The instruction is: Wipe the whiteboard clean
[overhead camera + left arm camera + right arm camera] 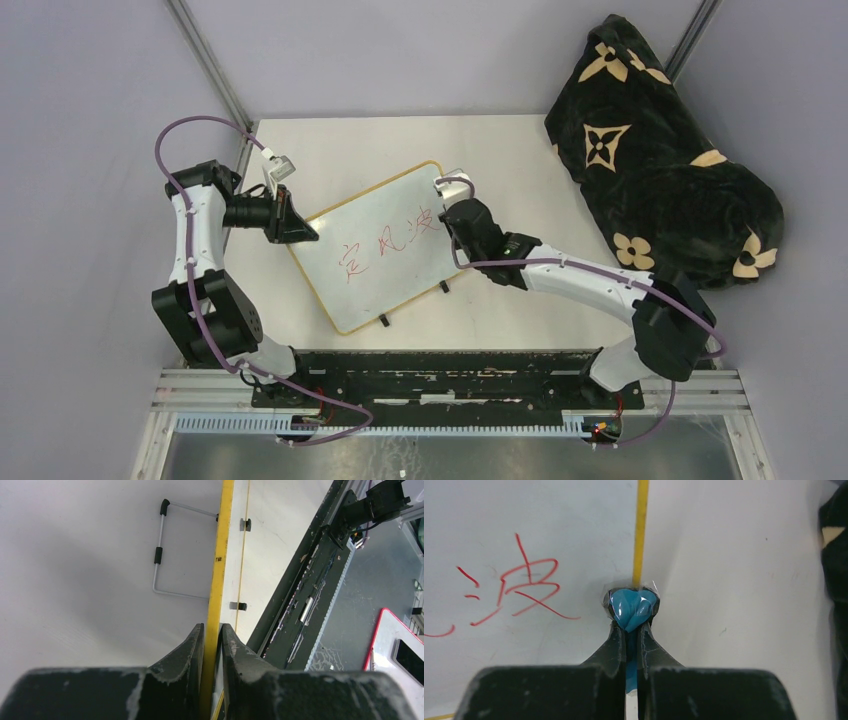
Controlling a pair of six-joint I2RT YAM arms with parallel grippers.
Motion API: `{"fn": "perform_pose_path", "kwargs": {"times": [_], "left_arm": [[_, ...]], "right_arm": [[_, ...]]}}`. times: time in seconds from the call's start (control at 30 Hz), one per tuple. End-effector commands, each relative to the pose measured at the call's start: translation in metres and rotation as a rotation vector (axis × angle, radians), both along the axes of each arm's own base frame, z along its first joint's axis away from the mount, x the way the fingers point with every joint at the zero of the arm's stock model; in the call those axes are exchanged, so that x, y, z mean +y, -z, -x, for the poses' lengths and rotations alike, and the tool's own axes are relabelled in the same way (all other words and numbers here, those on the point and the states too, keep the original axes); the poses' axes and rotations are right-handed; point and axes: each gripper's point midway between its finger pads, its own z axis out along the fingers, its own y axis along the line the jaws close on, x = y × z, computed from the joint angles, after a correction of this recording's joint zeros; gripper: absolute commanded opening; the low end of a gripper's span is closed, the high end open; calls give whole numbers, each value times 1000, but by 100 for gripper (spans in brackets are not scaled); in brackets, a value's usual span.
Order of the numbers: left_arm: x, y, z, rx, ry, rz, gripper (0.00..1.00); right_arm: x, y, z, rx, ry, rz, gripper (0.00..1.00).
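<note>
Robotics lab cell: grey panels [400, 50] on aluminium posts [210, 62] enclose a white table [350, 150]; left arm [195, 240] and right arm [590, 280] bolted to black plate [440, 365].

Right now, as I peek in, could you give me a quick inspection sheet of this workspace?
Surface: white table, with the board propped up askew on it.
Job's things: whiteboard, yellow-framed; red writing not yet wiped.
Clutter: black blanket with beige flowers, far right.
Hands: left hand clamped on the whiteboard's frame edge; right hand shut on a blue wad at the board's edge, beside the writing.
Cables: a purple cable loops along each arm.
Surroundings: grey walls; beyond the table's front, a red-edged white board with a black phone-like thing on it.
</note>
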Motion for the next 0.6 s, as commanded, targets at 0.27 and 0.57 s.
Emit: {"fn": "perform_pose_path", "kwargs": {"times": [0.27,0.57], "left_arm": [[7,9,-4,-54,39,-70,3],[8,13,-4,-52,48,-79,3]], "right_arm": [[55,-75,-39,-170,-109,-95,1],[66,-59,-42,-148,-126,-96,1]]}}
